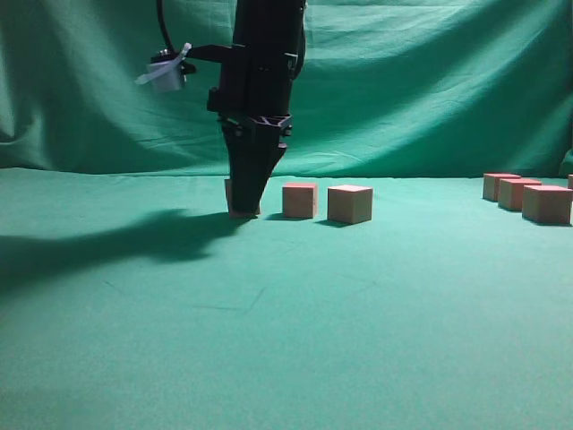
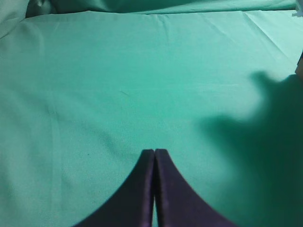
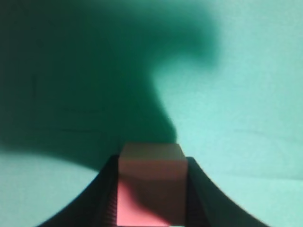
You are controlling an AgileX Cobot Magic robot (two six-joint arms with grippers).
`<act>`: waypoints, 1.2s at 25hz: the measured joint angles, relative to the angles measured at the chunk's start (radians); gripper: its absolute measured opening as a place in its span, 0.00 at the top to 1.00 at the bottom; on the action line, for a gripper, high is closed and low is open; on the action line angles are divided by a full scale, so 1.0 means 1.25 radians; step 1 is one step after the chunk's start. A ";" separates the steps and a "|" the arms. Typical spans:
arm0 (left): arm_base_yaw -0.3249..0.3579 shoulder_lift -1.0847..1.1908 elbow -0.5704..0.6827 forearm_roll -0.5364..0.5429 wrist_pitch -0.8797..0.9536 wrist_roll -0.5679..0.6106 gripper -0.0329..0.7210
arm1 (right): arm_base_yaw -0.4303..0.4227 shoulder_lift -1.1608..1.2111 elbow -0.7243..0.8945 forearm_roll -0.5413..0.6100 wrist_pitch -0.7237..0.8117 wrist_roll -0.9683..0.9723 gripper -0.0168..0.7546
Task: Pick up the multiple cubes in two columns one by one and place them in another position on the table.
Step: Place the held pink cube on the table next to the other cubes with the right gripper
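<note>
Right hand point(image 1: 243, 208) down on worktop point(image 1: 269, 340), fingers clamped on both sides of one cube point(image 3: 150, 182); cube low, seemingly touching cloth, contact unclear. Two more cubes point(image 1: 300, 200) point(image 1: 349, 203) just beside it at 3 o'clock, in row. Another cluster of cubes point(image 1: 524, 197) well apart, far 3 o'clock edge. Left hand point(image 2: 154, 156) fully closed, holding nothing, over bare cloth.

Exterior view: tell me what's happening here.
The right gripper is down at the table, closed on a cube at the left end of a short row beside two other cubes. More cubes sit at the far right. The left gripper is shut and holds nothing.
</note>
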 joint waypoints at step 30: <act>0.000 0.000 0.000 0.000 0.000 0.000 0.96 | -0.003 0.003 0.000 0.012 0.000 0.003 0.54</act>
